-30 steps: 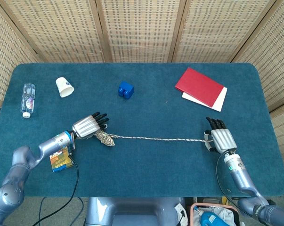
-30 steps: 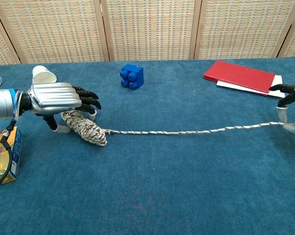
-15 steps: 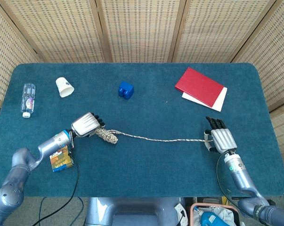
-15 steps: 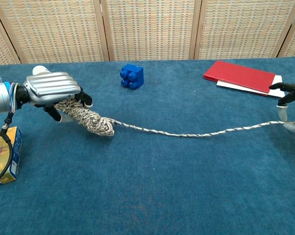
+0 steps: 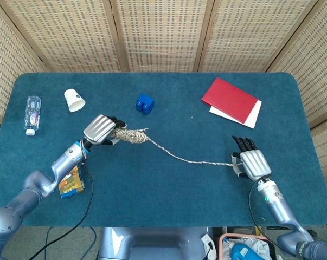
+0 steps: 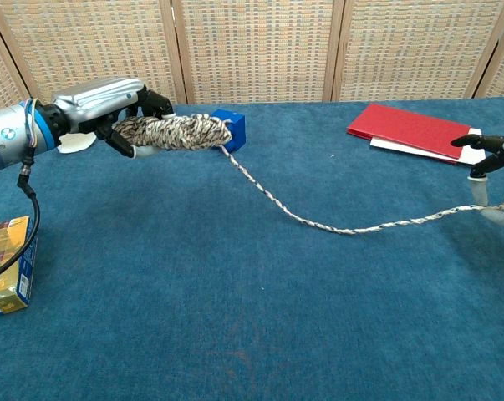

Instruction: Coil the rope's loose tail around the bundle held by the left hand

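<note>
Fingers (image 6: 151,104) of the left hand (image 5: 100,130) curl around one end of the rope bundle (image 6: 178,133), grasping it and holding it clear above the desk (image 5: 168,195). The bundle is a fat, cigar-shaped skein of speckled cream-and-brown cord; its long axis lies roughly level, pointing away from the left hand toward the robot's right, its free end just in front of the blue block (image 5: 145,103) in the chest view. From that free end the loose tail (image 5: 179,156) runs down and across the desk in a slack, slightly wavy line to the right hand (image 5: 250,161), where the cord ends between the thumb and the fingers; whether those fingers actually pinch it I cannot tell, the others being spread. A second ago the bundle lay on the blue felt-like cloth with the tail drawn nearly straight; since then the left hand has lifted and carried it toward the block, and the tail now slants and sags. The right hand has shifted slightly inward. Elsewhere lie a white paper cup (image 5: 74,99), a clear plastic bottle (image 5: 32,114), a yellow carton (image 6: 7,266), and a red folder (image 5: 229,99) over white paper.
</note>
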Robot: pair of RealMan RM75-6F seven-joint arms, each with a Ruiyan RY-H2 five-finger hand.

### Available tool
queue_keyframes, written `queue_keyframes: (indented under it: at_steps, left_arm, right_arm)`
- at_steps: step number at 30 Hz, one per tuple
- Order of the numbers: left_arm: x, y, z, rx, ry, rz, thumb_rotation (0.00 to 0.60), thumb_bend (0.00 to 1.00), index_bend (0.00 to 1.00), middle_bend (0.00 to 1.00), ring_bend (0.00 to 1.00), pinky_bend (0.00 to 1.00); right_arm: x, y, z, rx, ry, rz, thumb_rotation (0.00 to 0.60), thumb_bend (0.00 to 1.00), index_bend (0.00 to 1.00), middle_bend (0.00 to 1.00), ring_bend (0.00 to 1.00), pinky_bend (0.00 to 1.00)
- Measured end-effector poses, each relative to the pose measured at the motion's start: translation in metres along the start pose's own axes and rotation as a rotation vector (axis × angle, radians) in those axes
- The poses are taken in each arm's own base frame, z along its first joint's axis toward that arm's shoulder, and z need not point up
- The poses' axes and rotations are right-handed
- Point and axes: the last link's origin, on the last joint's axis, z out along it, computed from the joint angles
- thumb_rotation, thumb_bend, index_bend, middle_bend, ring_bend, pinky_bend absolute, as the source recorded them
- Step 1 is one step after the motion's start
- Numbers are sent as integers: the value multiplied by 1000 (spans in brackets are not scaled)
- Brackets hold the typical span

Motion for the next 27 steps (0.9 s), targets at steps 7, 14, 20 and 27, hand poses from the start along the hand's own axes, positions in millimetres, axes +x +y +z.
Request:
queue_keyframes:
  at_steps: [7,14,20,27]
  left_arm:
    - [3,31,25,92,39,-32,600,656,816,592,508,638]
    - [5,71,55,153,20,8,600,656,817,593,508,638]
    - [3,95,72,138,5,5,600,656,817,594,508,638]
    - [-1,101,79,139,-8,-6,600,656,817,597,513,638]
  right_arm:
    - [28,-16,-16,101,53,33,600,459,707,0,0,0]
    - [59,-35,-31,191,67,96,600,459,710,0,0,0]
    - [87,-51,-33,245,66,132,600,459,711,0,0,0]
    - [125,-77,-18,301,82,164,600,458,713,0,0,0]
